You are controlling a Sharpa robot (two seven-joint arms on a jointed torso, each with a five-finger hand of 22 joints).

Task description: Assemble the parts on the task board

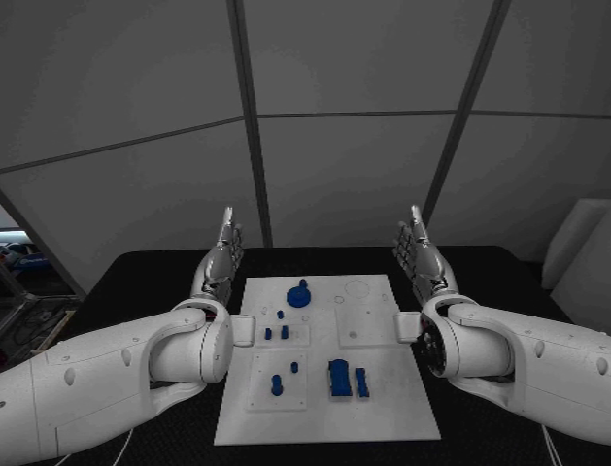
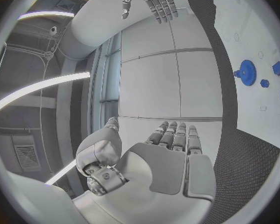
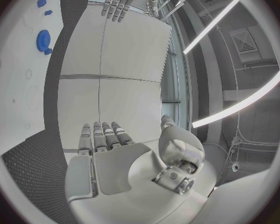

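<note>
The white task board (image 1: 390,408) lies in the middle of the black table. On it are a blue gear-like part (image 1: 299,294) near the far end, small blue pegs (image 1: 276,333) in the middle, and larger blue blocks (image 1: 340,378) with small pieces (image 1: 277,385) near the front. My left hand (image 1: 222,254) is raised beside the board's far left corner, fingers straight and holding nothing. My right hand (image 1: 419,254) mirrors it at the far right, also flat and empty. The left wrist view shows my left hand (image 2: 171,149), the blue gear (image 2: 247,72) and my right hand (image 2: 155,0). The right wrist view shows my right hand (image 3: 109,149) and the gear (image 3: 43,39).
The black table (image 1: 488,267) extends on both sides of the board. Grey panelled walls stand behind it. A white panel (image 1: 586,252) leans at the right, and clutter sits beyond the table's left edge.
</note>
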